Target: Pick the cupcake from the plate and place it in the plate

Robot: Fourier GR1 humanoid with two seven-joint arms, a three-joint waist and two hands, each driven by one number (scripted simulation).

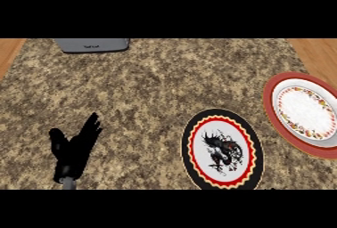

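Observation:
A black-rimmed plate point(222, 118) with a red scalloped ring and a dark dragon figure at its centre lies on the counter, right of middle near the front edge. A second plate point(273, 109), red-rimmed with a white inner dish and floral border, lies at the far right. No cupcake shows on either plate. My left hand point(76, 147) stands at the lower left, fingers straight and pointing up, holding nothing, well left of both plates. My right hand is out of view.
A grey appliance point(92, 44) sits at the counter's far edge, upper left. The speckled granite counter point(151, 89) is flanked by wooden strips at the top left and top right corners.

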